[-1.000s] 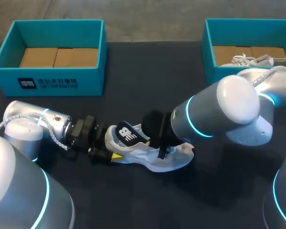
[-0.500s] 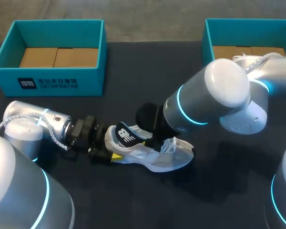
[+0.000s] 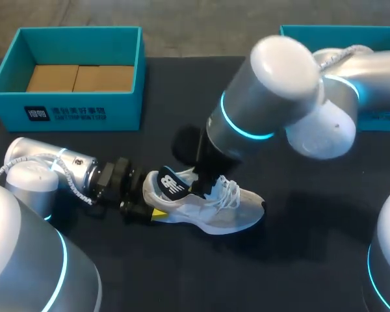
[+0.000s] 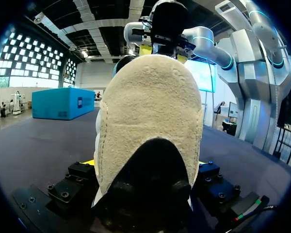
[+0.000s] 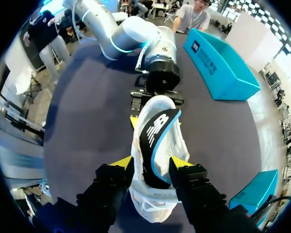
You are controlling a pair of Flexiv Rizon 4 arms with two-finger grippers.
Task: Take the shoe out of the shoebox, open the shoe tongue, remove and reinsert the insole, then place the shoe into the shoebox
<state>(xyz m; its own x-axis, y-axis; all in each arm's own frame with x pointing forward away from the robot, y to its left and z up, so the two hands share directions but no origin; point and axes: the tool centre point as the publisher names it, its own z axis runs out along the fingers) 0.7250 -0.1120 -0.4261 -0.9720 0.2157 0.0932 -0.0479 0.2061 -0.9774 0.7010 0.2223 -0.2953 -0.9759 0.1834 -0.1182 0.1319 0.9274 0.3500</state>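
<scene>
Shoe (image 3: 211,211) on counter (image 3: 299,260), heel clamped by left end effector (image 3: 155,207); right end effector (image 5: 152,167) is part open above the shoe. Likely the insole-removal step; next, ease it out gently.

Robotics lab: left arm (image 3: 52,172), right arm (image 3: 279,97), dark table (image 3: 299,260), teal shoebox (image 3: 120,110).

Dark matte table (image 3: 201,91), smooth cloth-like surface; even light, soft shadows pooled on it.

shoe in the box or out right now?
Out: the shoe lies on the table, clear of both boxes, its heel held in the left gripper.
</scene>
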